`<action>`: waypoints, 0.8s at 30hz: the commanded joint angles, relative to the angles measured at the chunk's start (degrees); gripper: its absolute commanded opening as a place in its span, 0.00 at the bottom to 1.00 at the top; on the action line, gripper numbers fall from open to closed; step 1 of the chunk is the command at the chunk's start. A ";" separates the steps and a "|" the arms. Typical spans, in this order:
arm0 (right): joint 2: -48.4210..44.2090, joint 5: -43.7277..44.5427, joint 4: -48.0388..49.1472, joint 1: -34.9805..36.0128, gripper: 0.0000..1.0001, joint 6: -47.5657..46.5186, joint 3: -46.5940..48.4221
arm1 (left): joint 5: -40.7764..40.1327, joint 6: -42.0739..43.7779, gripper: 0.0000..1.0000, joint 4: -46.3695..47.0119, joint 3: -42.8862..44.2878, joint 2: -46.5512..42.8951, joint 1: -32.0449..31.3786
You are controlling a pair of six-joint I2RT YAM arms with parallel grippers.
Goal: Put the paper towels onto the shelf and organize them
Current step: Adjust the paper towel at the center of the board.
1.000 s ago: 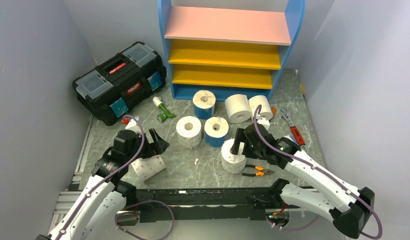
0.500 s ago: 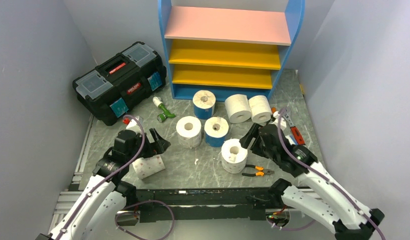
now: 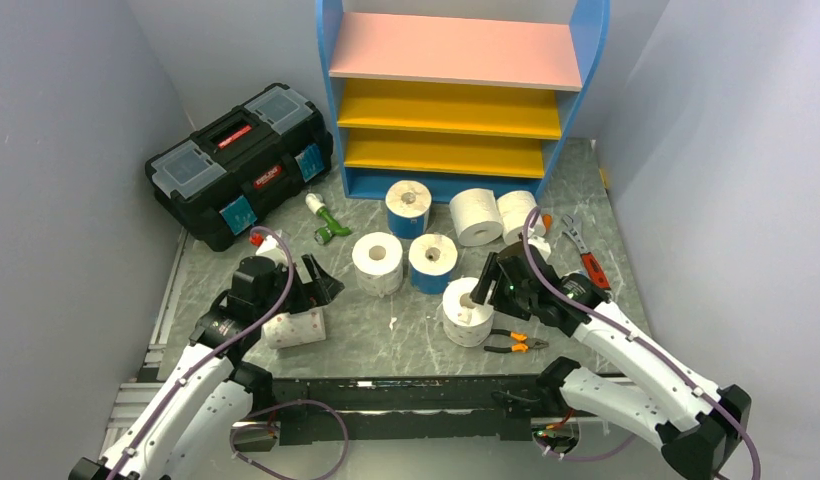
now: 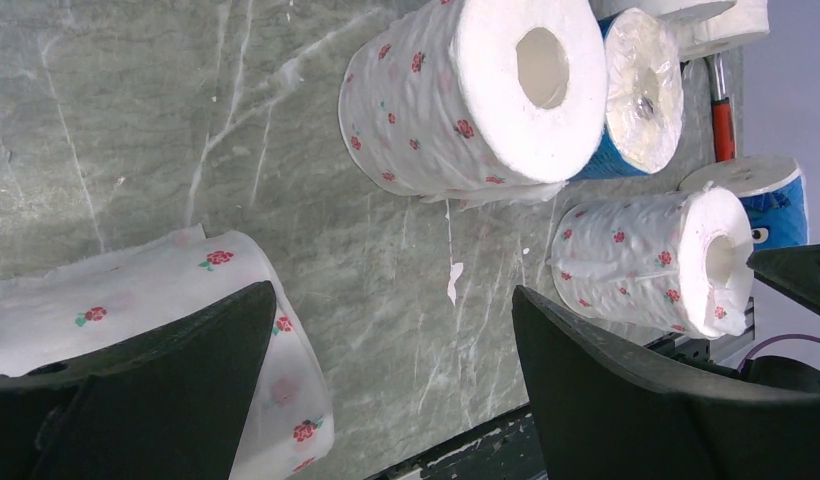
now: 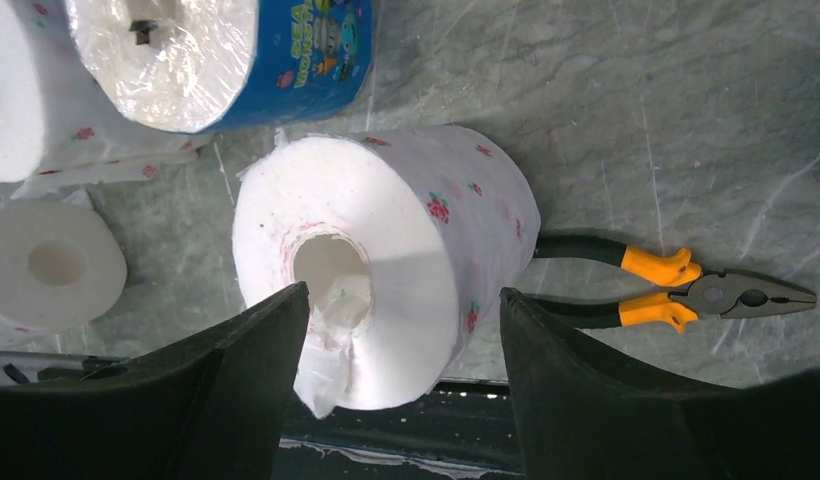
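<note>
Returning to the dotted roll [image 5: 416, 240] at the counter's [image 3: 406, 335] five o'clock after swinging away, the right gripper [image 3: 483, 285] is hanging spread over it, nothing pinched, seemingly readying a lift toward the shelf [image 3: 451, 50] at twelve o'clock; the left gripper [image 3: 311, 282] is hovering spread by another roll [image 3: 294, 328].

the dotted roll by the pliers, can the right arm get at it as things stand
Probably yes. The right gripper is open directly above the dotted roll, with nothing between them. The pliers lie beside the roll, off to one side, so they shouldn't block it.
</note>
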 commanded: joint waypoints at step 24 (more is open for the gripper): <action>5.34 3.70 -3.06 0.32 0.69 -2.36 1.72 | 0.26 0.61 0.95 -0.94 2.19 0.54 -0.15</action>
